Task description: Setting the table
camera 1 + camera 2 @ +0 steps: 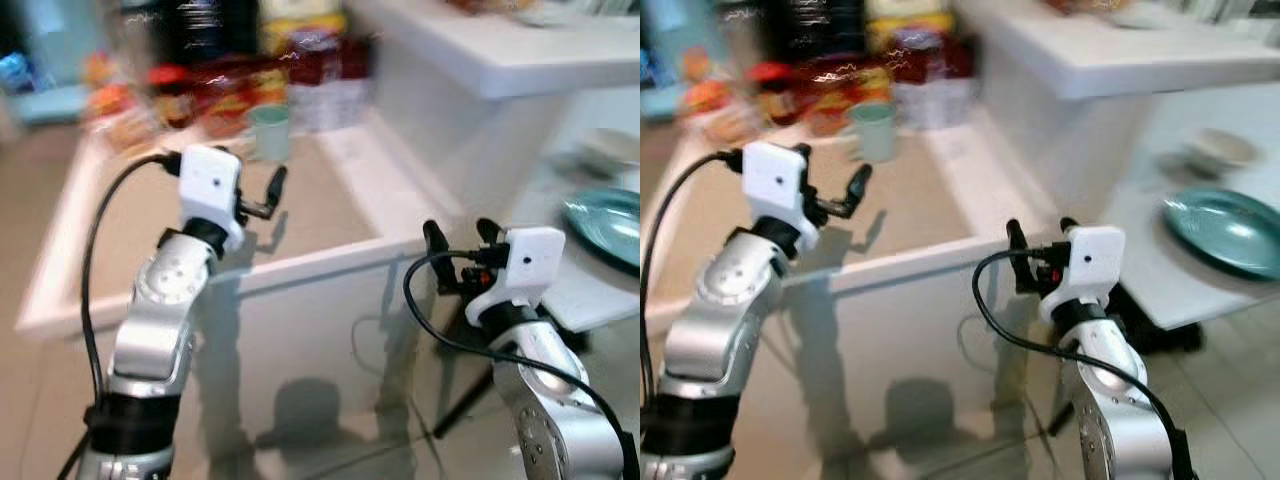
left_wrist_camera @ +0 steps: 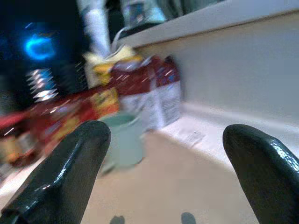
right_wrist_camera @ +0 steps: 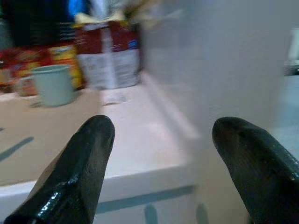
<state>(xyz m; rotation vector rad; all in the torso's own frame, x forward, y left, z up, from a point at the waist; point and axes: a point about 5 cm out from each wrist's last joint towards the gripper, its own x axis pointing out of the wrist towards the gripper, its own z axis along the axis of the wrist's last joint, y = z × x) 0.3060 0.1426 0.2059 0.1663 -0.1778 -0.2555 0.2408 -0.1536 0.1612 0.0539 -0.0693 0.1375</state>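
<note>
a blue plate [image 1: 1225,232] is on the table [image 1: 1160,285] already. the green cup [image 1: 270,131] waits on the counter [image 1: 330,200]. left gripper [image 1: 262,196] and right gripper [image 1: 460,240] are both wide open, holding nothing.

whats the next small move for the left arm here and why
Probably ease the left end effector forward toward the pale green ceramic mug. Its fingers are open and empty above the tan counter top, and the mug stands further back, in front of the red snack packets, not yet between the fingers. The right end effector hangs open off the counter's edge.
</note>
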